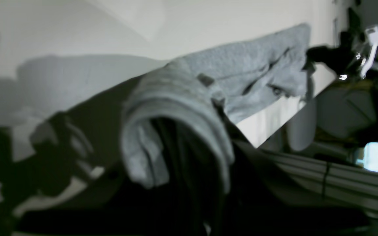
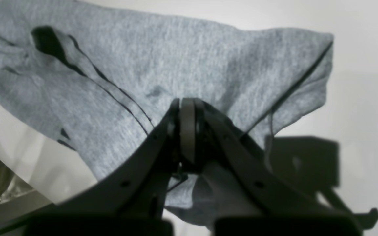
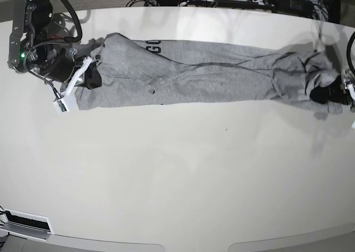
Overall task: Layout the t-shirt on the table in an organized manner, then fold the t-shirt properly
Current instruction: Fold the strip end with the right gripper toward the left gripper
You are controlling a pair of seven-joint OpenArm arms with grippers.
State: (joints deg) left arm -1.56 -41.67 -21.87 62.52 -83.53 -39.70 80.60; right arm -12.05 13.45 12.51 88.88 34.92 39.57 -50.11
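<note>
My left claw holds the shirt [image 3: 205, 74], which is stretched along the far part of the worktop [image 3: 183, 169]. My right claw [image 2: 187, 131] is shut and empty above the grey cloth, its dark fingers [image 2: 149, 157] meeting near one end of the shirt, with folds and a dark seam line running away beneath it. My left claw [image 3: 331, 92] sits at the opposite end, where bunched cloth drapes over it; in the left wrist view it is mostly covered, but its fingers are nearly shut on the cloth. Black lettering [image 3: 153, 46] shows near the right-claw end. The shirt lies as a long, wrinkled band.
</note>
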